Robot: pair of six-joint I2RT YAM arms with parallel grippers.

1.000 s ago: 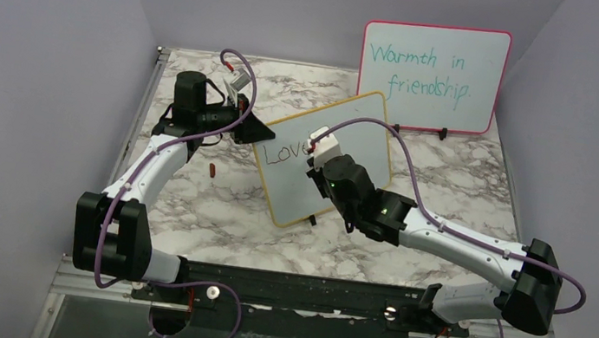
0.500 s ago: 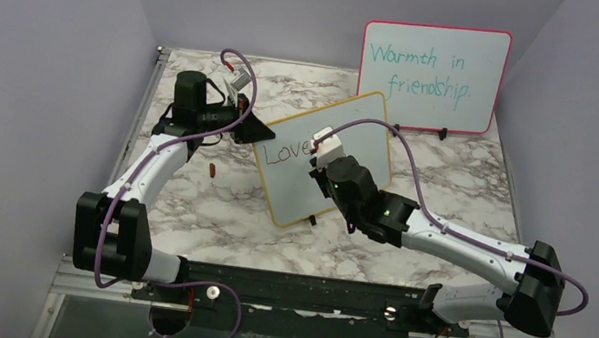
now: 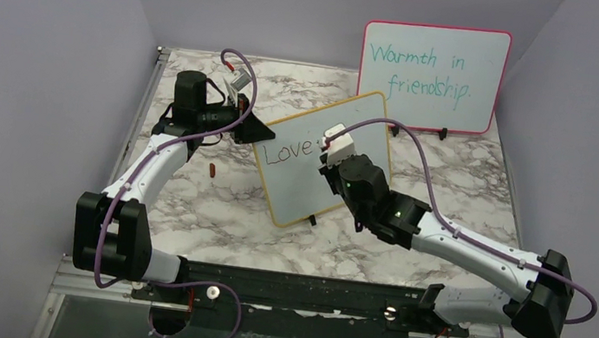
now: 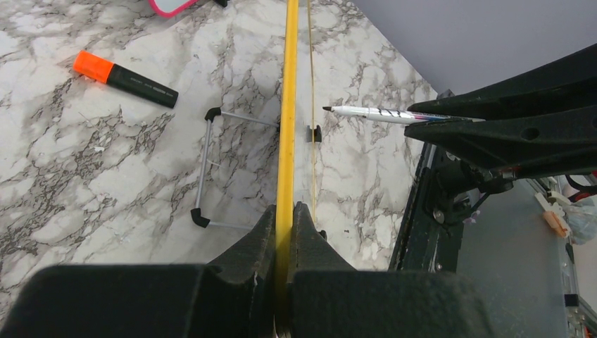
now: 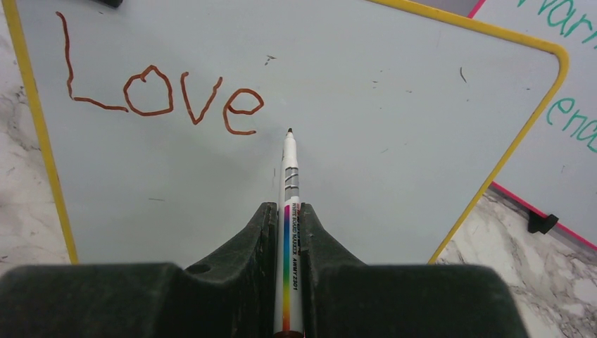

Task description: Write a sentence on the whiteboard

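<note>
The whiteboard (image 3: 293, 187) with its yellow frame stands tilted at the table's middle. My left gripper (image 3: 246, 126) is shut on its left edge; the left wrist view shows the yellow rim (image 4: 287, 105) pinched between both jaws of my left gripper (image 4: 285, 211). Of the sentence, only the word "Love" (image 5: 162, 95) is on the whiteboard (image 5: 394, 84), also readable from above as "Love" (image 3: 291, 151). My right gripper (image 5: 288, 211) is shut on a white marker (image 5: 290, 176). Its tip points at the board just right of and below the "e". In the left wrist view the marker (image 4: 380, 113) has its tip a small gap off the surface.
A pink-framed board (image 3: 432, 64) with teal writing stands at the back right. An orange-capped black highlighter (image 4: 125, 69) and a wire stand (image 4: 204, 169) lie behind the whiteboard. A small red piece (image 3: 213, 170) lies on the marble left of the board.
My right gripper has moved to the right across the board with the marker, uncovering the end of "Love". The left arm and the board have not moved.
</note>
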